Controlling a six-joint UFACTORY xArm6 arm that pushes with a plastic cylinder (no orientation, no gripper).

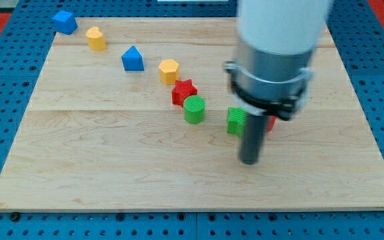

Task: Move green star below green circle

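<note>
Here, nearest the view's bottom, my tip (249, 161) rests on the board (112, 180), just in front of and a shade right of the green star (236, 121), whose right side the rod covers. There are no jaws to open or close: the arm ends in a bare rod, gripping nothing. The star sits right of the green circle (194, 109), near it but apart, and the task wants it below the circle, so it has to travel left and toward the near edge. From where the tip stands, that looks awkward: a push from this near side would likely drive the star farther away, up the board, not down. A push from the right might slide it straight into the circle and carry the circle off its place, so the target shifts. A red block (271, 123) peeks out behind the rod on the star's right; I cannot tell its shape, and a swing round that side could knock it. Farther back, a red star (184, 91) touches the circle's far edge, with a yellow block (169, 70) just beyond, so any shove on the circle could well disturb both.
</note>
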